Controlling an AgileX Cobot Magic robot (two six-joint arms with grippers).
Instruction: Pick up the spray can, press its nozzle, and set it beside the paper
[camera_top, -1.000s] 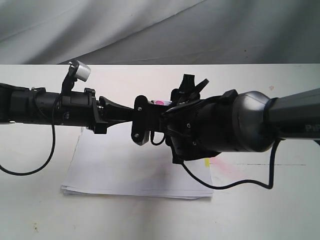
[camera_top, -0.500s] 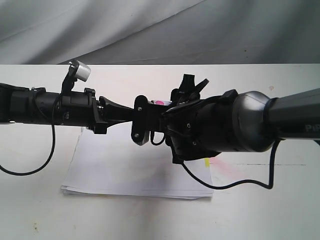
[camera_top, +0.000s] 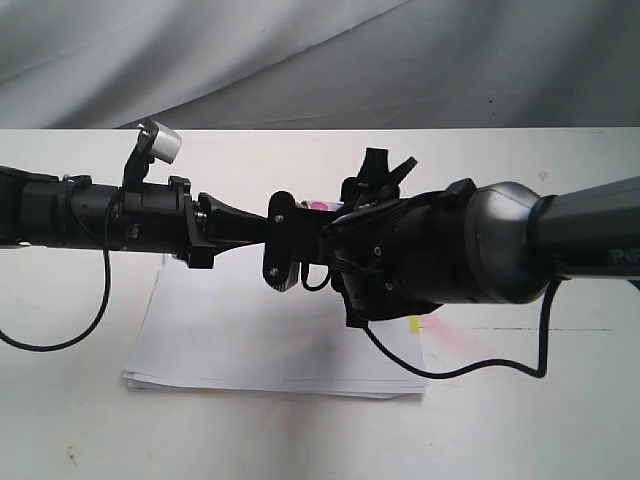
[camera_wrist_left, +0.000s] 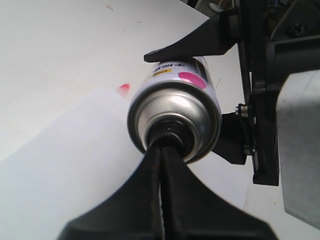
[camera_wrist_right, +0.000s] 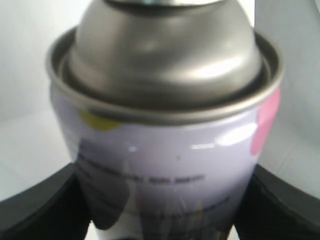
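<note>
Between the two black fingers (camera_wrist_right: 35, 210) of your right gripper (camera_wrist_right: 160, 215), clamped on its sides, sits one small white spray can with a silver metal top, held over the stack of white paper sheets (camera_top: 250, 340). Your left gripper (camera_wrist_left: 161, 150) is closed, its tips touching the black plastic nozzle (camera_wrist_left: 172, 134), which is mostly hidden. In the exterior view the two black arms (camera_top: 480, 250) cover nearly all the can.

Arms (camera_top: 470, 255) hide most of the spray can (camera_top: 319, 205); the left tool (camera_wrist_left: 161, 150) overlaps its nozzle (camera_wrist_left: 172, 131).

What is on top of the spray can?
The left gripper, shut, rests on the domed top of the spray can. It covers most of the nozzle; only a black rim shows.
</note>
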